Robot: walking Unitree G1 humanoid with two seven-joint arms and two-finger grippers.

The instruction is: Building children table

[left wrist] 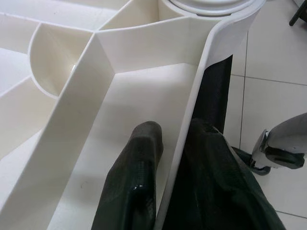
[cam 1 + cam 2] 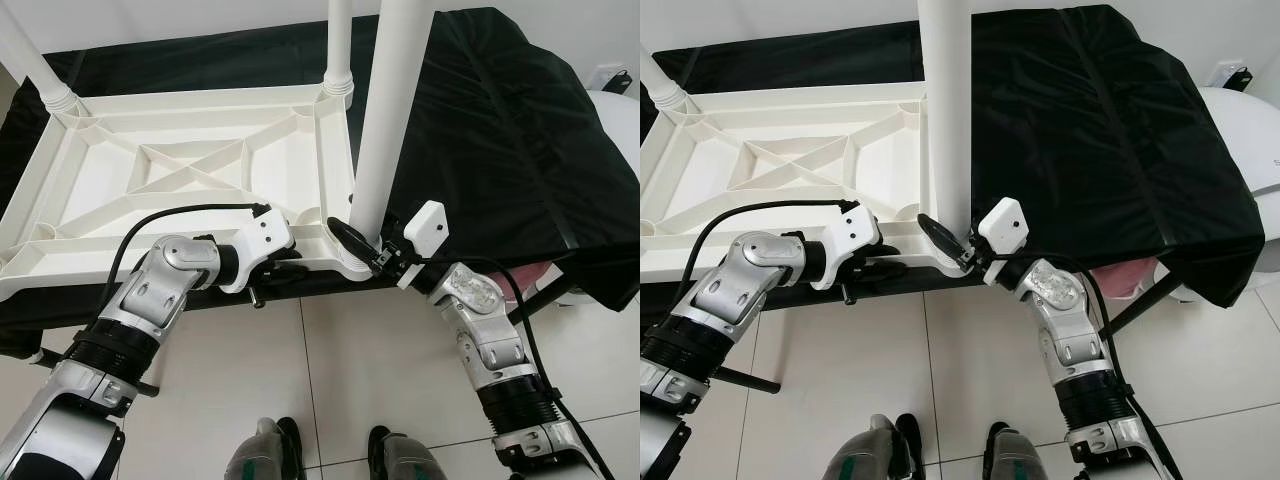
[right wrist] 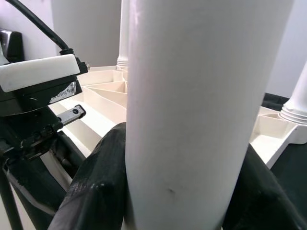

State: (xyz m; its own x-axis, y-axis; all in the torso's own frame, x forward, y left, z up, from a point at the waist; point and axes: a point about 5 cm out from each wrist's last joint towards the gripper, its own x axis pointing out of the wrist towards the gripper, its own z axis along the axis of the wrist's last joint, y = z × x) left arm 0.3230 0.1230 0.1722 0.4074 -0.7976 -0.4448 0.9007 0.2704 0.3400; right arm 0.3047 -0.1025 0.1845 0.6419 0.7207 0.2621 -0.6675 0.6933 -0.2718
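A white plastic tabletop (image 2: 190,165) lies upside down, ribs showing, on a black-covered surface. White legs stand in its far left corner (image 2: 38,62) and far right corner (image 2: 340,45). A third white leg (image 2: 388,120) stands upright in the near right corner socket. My right gripper (image 2: 357,240) is shut around the base of this leg, and in the right wrist view a black finger (image 3: 93,191) hugs each side of the leg (image 3: 192,110). My left gripper (image 2: 285,263) is shut on the tabletop's near rim (image 1: 192,129), with one finger (image 1: 136,187) inside the rim and one outside.
The black cloth (image 2: 500,130) covers the support and hangs off at the right, near a white rounded object (image 2: 1245,150). White floor tiles (image 2: 330,380) lie below, with my feet (image 2: 265,450) at the near edge. Something pink (image 2: 1120,282) sits under the cloth.
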